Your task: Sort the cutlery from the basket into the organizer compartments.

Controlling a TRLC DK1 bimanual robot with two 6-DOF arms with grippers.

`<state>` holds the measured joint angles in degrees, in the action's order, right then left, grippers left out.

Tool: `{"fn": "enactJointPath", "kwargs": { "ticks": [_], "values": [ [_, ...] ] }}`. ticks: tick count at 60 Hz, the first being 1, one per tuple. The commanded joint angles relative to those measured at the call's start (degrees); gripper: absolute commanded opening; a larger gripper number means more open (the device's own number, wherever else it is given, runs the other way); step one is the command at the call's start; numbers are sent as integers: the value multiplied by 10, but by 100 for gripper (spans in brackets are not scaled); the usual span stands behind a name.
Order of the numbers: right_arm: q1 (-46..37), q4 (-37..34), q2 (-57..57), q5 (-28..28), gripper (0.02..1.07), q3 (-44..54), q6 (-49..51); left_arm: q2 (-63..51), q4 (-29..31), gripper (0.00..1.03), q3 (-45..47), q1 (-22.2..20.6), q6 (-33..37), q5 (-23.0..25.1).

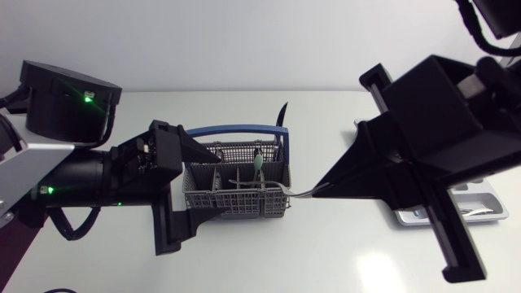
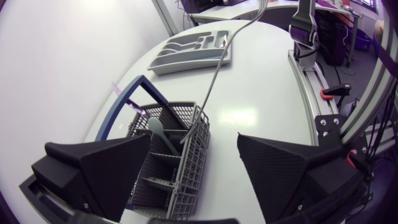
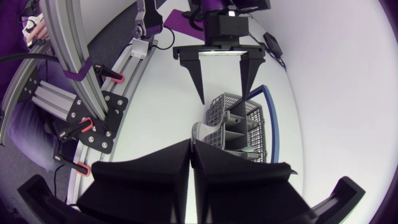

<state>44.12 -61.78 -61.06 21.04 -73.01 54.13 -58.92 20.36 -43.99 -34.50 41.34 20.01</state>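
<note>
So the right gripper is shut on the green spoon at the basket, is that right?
Not quite. The right gripper is shut on a silver utensil, not on the green spoon, which sits untouched in the basket. The head view shows this.

A white, glossy table (image 1: 269, 264) with a rounded edge fills the scene. Even overhead light falls on the table and leaves a soft bright patch (image 2: 241, 116) near the table's middle. A silver aluminium rail (image 2: 305, 78) with red-handled clamps (image 2: 333, 93) runs along the table's edge.
</note>
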Motion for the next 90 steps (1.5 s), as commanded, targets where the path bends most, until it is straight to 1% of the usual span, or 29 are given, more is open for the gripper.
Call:
{"fn": "enactJointPath", "kwargs": {
  "ticks": [1,6,9,17,19,23,29,36,39,50,55,62,71,80,82,85,86,87,88,90],
  "values": [
    [11,-9,6,8,8,10,-18,-16,11,92,-21,4,30,23],
    [17,-10,8,18,8,12,-26,-23,22,91,-29,7,34,44],
    [18,-11,8,23,8,10,-29,-24,24,87,-30,8,36,57],
    [22,-17,7,35,8,5,-36,-35,23,72,-31,8,45,71],
    [25,-19,6,37,8,4,-39,-39,21,66,-33,10,47,73],
    [32,-19,5,37,8,2,-45,-44,21,60,-38,15,48,86],
    [38,-19,5,38,8,0,-49,-48,20,59,-44,17,48,96],
    [40,-17,4,38,8,-1,-52,-59,18,46,-48,16,48,101],
    [40,-16,5,38,8,-2,-52,-63,18,37,-50,15,48,103],
    [39,-13,8,38,8,2,-52,-74,24,20,-55,10,46,118],
    [38,-13,11,38,8,2,-51,-80,28,19,-57,-2,46,119],
    [36,-12,16,38,8,4,-50,-81,28,16,-58,-3,46,137],
    [33,-12,23,38,8,9,-48,-87,28,16,-61,-7,45,137],
    [24,4,32,37,8,18,-49,-89,28,14,-62,-8,42,139],
    [20,15,38,37,11,21,-51,-90,28,13,-62,-8,42,141],
    [12,18,41,37,27,21,-52,-90,28,13,-62,-7,39,145],
    [10,18,42,37,35,20,-52,-90,28,13,-62,-6,39,146],
    [9,18,43,37,41,20,-52,-90,28,13,-62,-4,38,149],
    [7,18,45,37,44,20,-52,-90,29,13,-61,-4,38,149],
    [6,22,49,37,48,23,-52,-89,30,12,-59,-1,38,152]
  ]
}}
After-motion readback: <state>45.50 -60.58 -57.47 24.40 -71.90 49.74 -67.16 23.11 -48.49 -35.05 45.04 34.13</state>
